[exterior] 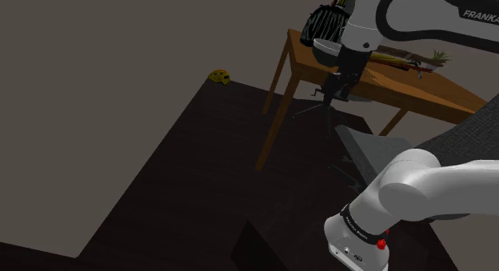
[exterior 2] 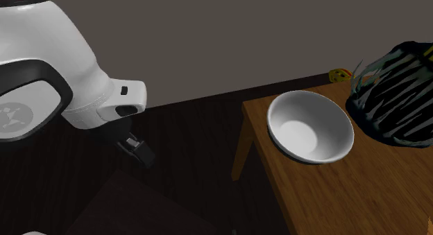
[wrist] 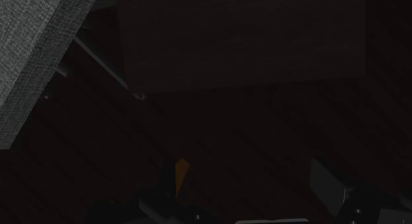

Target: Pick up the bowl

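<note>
Hovering off the corner of the wooden surface point(exterior 2: 305, 192), my gripper point(exterior 2: 141, 152) is out over the dark floor and not over the wood. The jaws stand wide apart with nothing between them, which suits where I am: I have no contact with anything and need the full opening ready for a rim.

The white bowl point(exterior 2: 310, 125) sits upright on the surface, close to that same corner and apart from me. In the wrist view none of it shows, so I judge I am not yet aimed towards it and well short of it. It looks empty and shallow, with a wall that flares outward. A pinch across one side of the rim seems the likely grasp, one jaw inside and one outside.

A dark striped object point(exterior 2: 395, 95) also stands on the surface, farther in from the corner than the bowl and just beside it. That crowds the bowl's far side, so coming in from the open corner side looks the safer line, with less chance of knocking the neighbour.

I judge the task hardly begun: the approach is in hand, and both the descent and the closing are not yet done. The bowl sits near the edge, so a clumsy nudge could push it off.
</note>
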You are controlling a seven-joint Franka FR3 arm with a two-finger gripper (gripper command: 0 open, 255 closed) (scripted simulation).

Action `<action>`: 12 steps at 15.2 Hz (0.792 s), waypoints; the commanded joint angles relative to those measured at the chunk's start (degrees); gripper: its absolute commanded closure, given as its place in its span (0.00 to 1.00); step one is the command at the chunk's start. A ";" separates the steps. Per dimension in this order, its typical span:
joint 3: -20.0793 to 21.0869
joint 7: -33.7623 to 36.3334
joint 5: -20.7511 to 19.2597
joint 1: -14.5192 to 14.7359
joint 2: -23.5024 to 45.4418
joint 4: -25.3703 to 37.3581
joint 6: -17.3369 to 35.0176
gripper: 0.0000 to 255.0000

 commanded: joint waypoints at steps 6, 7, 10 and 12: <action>-3.68 -4.47 -4.57 -2.10 7.93 6.54 2.27 0.00; -4.36 -5.32 -5.34 -2.44 9.57 8.01 2.65 0.00; -6.26 -7.86 -7.36 -3.40 14.56 12.76 3.61 0.00; -7.45 -9.54 -8.47 -3.95 17.95 16.21 4.09 0.00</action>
